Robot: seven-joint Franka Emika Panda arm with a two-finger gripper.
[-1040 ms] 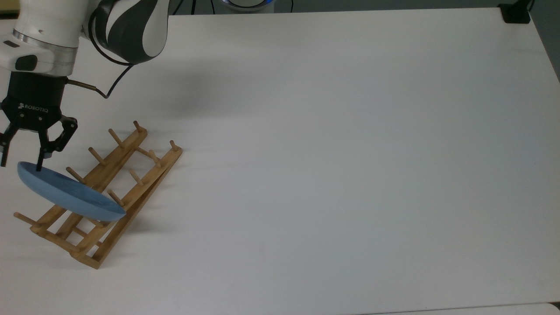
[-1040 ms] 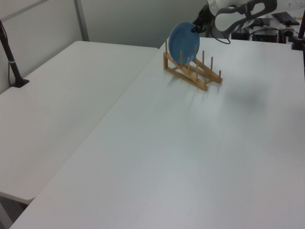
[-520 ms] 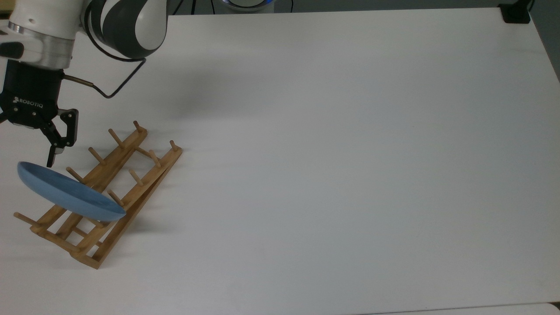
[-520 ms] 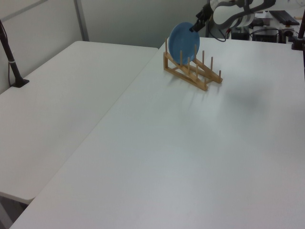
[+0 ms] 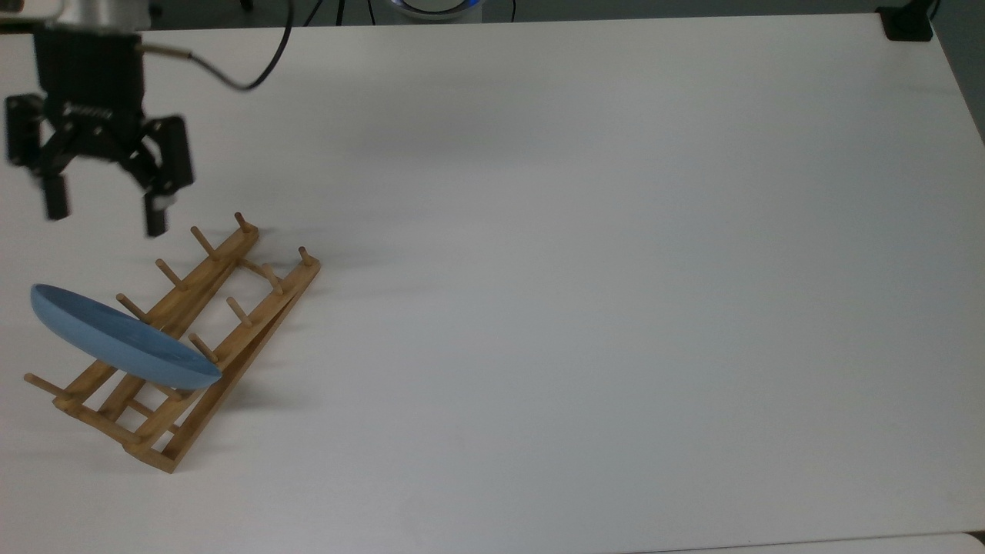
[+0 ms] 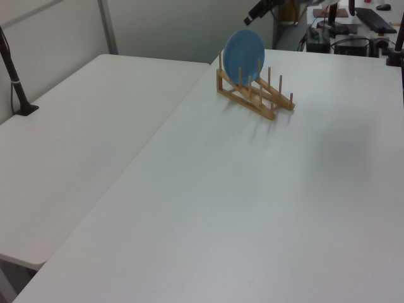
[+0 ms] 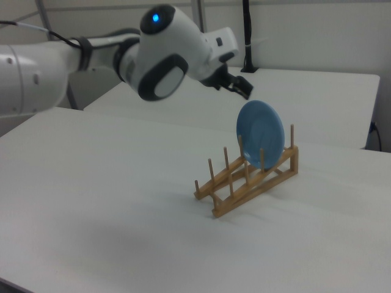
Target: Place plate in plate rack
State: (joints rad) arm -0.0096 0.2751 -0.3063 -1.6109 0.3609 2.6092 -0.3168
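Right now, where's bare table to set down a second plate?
Everything to the top view's right of the rack is bare table. It is crowded only at the top view's left edge, where the plate stands in the rack below the open gripper.

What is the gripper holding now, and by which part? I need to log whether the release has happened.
Nothing is held. The gripper is open and clear of the plate, which stands on edge between the pegs of the plate rack.
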